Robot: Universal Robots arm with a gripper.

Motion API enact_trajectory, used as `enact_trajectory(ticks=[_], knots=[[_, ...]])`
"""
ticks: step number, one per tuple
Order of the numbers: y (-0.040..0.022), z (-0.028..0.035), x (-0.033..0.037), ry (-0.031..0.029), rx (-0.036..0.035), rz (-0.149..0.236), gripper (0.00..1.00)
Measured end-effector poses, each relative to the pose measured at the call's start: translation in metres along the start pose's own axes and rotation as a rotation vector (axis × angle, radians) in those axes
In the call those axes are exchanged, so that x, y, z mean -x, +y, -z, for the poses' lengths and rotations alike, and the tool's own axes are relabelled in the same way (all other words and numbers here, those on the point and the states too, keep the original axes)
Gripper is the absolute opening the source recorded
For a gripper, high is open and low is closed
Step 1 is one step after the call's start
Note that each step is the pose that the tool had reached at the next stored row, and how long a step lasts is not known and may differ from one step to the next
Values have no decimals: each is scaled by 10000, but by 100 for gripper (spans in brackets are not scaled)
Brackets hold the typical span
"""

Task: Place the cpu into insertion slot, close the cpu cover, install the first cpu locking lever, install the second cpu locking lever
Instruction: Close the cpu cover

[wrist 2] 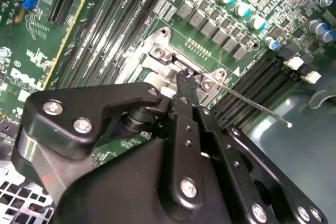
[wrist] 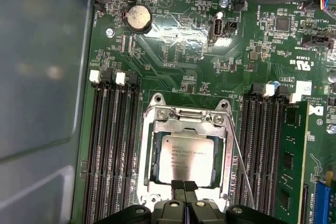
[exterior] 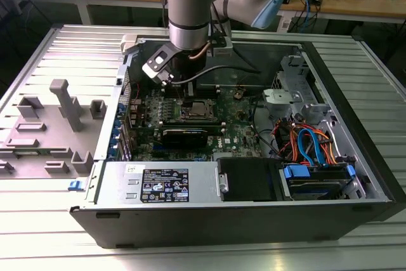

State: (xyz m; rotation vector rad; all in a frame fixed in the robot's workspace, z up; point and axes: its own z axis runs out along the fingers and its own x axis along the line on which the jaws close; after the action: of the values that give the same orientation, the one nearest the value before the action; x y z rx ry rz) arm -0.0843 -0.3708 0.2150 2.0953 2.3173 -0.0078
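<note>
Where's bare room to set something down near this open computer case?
Ribbed grey metal table: bare around the grey plastic fixture tray, at the exterior view's left. Crowded: the silver-rimmed socket at the black gripper, flanked by black memory slots.

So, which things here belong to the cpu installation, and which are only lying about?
Job: cpu, seated; cpu cover, down over it; locking lever; gripper, at the cover's edge.
Lying about: coin cell battery; green memory module; memory slots; power supply; grey holder tray.
</note>
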Motion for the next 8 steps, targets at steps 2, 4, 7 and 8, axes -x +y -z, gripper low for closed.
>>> enact_trajectory(ticks=[2, 4, 7, 8], knots=[[100, -1, 11, -1, -1, -1, 11], [197, -3, 20, -1, -1, 0, 11], [239, -3, 25, -2, -2, -1, 11], [245, -3, 25, -1, -2, 0, 11]])
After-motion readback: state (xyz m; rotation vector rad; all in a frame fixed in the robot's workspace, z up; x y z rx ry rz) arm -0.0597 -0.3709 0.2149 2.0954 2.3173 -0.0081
